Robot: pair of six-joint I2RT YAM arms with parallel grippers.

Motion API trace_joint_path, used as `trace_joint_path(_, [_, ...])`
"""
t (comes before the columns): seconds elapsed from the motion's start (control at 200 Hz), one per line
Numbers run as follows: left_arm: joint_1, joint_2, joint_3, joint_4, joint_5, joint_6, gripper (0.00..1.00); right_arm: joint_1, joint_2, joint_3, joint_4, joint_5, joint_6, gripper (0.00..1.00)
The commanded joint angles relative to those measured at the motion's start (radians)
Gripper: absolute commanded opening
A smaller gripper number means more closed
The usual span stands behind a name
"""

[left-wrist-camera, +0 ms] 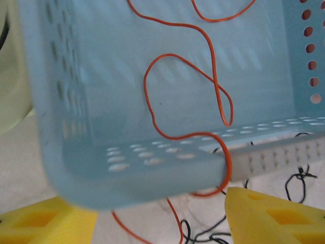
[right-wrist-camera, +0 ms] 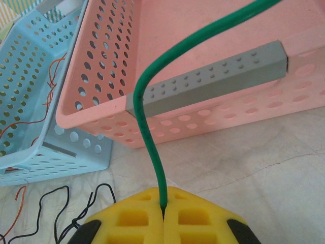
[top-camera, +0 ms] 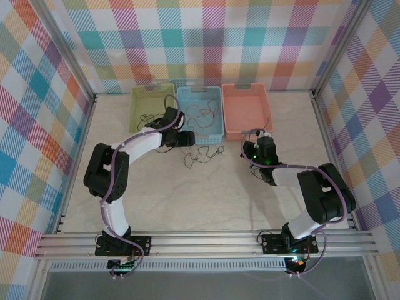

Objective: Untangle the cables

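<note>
A pale marbled table (top-camera: 206,200), walled in pastel plaid panels (top-camera: 219,37), carries a green basket (top-camera: 139,94), a blue basket (top-camera: 200,89) and a pink basket (top-camera: 247,87) along its far edge. The left gripper (left-wrist-camera: 144,216) sits at the blue basket's near wall with its jaws spread. An orange cable (left-wrist-camera: 152,112) drapes over the rim and hangs between them. Black cables (top-camera: 203,155) lie tangled on the table just in front of that basket. The right gripper (right-wrist-camera: 163,195) pinches a green cable (right-wrist-camera: 144,117) before the pink basket.

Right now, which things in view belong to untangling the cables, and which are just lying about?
Job: orange cable draped over the blue basket's rim; black cables tangled on the table; green cable pinched in the right hand; open left hand.
Lying about: green basket, pink basket, plaid walls.
</note>
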Motion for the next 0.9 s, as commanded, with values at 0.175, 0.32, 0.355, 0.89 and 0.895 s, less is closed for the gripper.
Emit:
trace_joint_path(0.175, [-0.011, 0.067, 0.025, -0.023, -0.057, 0.054, 0.54, -0.005, 0.012, 0.024, 0.018, -0.014, 0.013, 0.0])
trace_joint_path(0.32, [-0.017, 0.066, 0.024, -0.007, -0.062, 0.065, 0.36, -0.004, 0.014, 0.026, 0.018, -0.016, 0.011, 0.0])
trace_joint_path(0.355, [-0.019, 0.06, 0.021, -0.004, -0.065, 0.065, 0.31, -0.005, 0.013, 0.025, 0.018, -0.015, 0.011, 0.0])
trace_joint_path(0.89, [-0.025, -0.187, -0.064, -0.054, -0.119, 0.03, 0.0, -0.005, 0.015, 0.026, 0.021, -0.019, 0.011, 0.0])
trace_joint_path(0.895, [-0.025, -0.188, -0.066, -0.054, -0.118, 0.026, 0.0, -0.005, 0.015, 0.026, 0.022, -0.018, 0.011, 0.0])
